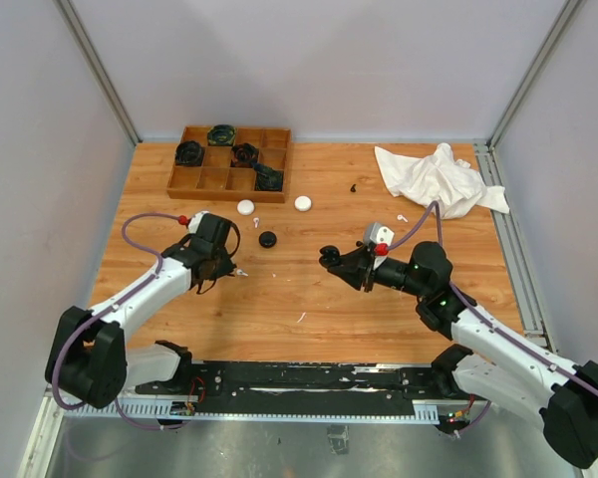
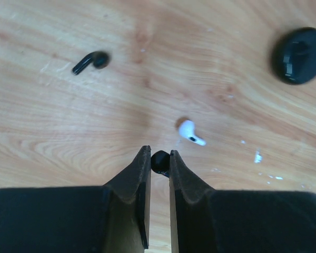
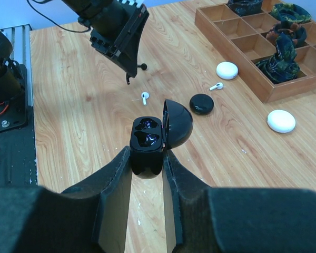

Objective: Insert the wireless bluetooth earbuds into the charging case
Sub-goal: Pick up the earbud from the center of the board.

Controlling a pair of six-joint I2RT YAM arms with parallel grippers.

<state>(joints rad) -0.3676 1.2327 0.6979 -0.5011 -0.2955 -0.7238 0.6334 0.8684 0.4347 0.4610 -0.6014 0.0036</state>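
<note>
Two grips on. Left gripper [image 2: 159,152] is clenched on a black bud [image 2: 159,161], pinched at the very fingertips over the table [image 2: 52,137]. Right gripper [image 3: 147,154] is clamped on the lower body of the open black case [image 3: 146,138], lid [image 3: 178,124] hinged up. The case is held in the air between the arms, well apart from the bud. Its wells look empty, though glare makes that hard to confirm.

Risks from here:
- The tip pinch on a round bud head is marginal. It could roll in the jaws or pop out during the carry.
- I can't tell the stem's direction from the wrist view. If it's off-axis to the well, the bud will jam on the rim rather than seat.
- There are two wells, and which one takes this bud isn't visible. Picking wrong means it won't seat.
- The case is only squeezed at its sides. A downward push could tilt it in the jaws, or the fingers could clip the lid and shut it.
- Close approach: the two sets of fingertips could collide at the case mouth.

A white bud [image 2: 190,132] lies just beside the left fingertips. A second black bud [image 2: 89,62] and a closed black case [image 2: 300,55] are further off. Two white cases [image 3: 227,70] [image 3: 280,120] sit near the tray [image 3: 237,45].

Writing: none readable on the cases, buds, arms or tray. No logos visible.
</note>
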